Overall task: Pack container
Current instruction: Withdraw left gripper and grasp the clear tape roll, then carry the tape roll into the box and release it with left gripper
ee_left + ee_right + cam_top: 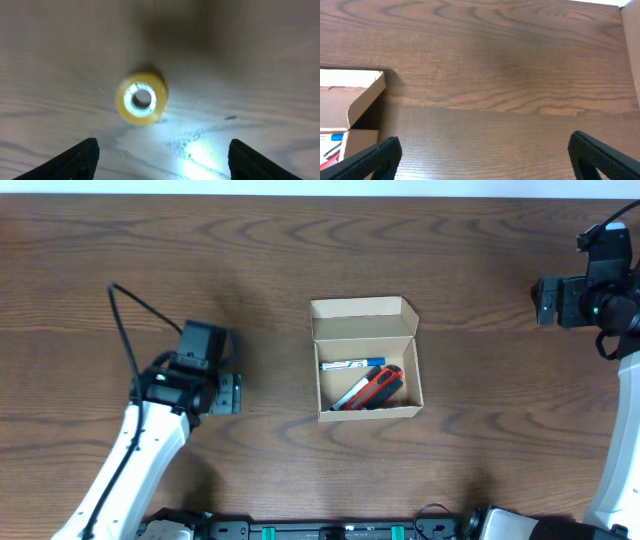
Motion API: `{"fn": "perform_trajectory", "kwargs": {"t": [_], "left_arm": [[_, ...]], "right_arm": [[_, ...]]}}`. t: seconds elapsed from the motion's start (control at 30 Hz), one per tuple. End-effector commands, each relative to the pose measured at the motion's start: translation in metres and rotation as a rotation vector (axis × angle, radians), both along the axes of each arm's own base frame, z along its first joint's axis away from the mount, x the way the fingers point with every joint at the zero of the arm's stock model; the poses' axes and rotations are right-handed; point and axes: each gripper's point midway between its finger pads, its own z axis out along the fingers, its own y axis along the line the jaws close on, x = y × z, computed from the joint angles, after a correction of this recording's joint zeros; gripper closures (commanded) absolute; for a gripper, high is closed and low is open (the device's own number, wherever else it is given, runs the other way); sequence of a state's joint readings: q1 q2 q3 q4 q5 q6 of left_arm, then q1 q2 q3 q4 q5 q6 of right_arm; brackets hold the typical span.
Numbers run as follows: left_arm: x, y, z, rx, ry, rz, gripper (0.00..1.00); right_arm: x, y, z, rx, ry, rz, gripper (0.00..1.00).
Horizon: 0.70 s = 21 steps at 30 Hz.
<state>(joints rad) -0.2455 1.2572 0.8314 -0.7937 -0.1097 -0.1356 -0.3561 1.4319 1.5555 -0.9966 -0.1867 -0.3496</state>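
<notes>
**A:** Where's the container [368, 413]?

**B:** Mid-table, lid open. The left gripper [162, 155] hangs spread over a yellow roll [150, 111], well to its left.

**A:** Best approach?

**B:** I'd centre the roll between the fingers, descend, then close. The right gripper [485, 155], also spread, sits far right.

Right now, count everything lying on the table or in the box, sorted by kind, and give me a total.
Cardboard container, lid open: 1
Blue-and-white marker, inside the container: 1
Dark-capped white marker, inside the container: 1
Red-handled tool, possibly scissors, inside the container: 1
Yellow roll, outside the container: 1
Total: 5
</notes>
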Motion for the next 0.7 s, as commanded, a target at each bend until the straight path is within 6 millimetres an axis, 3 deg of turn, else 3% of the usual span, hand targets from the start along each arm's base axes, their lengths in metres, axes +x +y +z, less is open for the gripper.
{"fn": "perform_trajectory", "kwargs": {"t": [0.0, 0.43, 0.67], "left_arm": [[-0.008, -0.002, -0.023, -0.029, 0.050, 0.041, 0.18], [0.004, -0.011, -0.069, -0.035, 0.149, 0.036, 0.15], [0.014, -0.013, -0.073, -0.042, 0.121, 0.034, 0.14]], "right_arm": [[0.000, -0.002, -0.002, 0.021, 0.001, -0.011, 0.01], [-0.001, 0.000, -0.003, 0.031, 0.007, -0.005, 0.01], [-0.001, 0.001, -0.003, 0.031, 0.008, -0.005, 0.01]]}}
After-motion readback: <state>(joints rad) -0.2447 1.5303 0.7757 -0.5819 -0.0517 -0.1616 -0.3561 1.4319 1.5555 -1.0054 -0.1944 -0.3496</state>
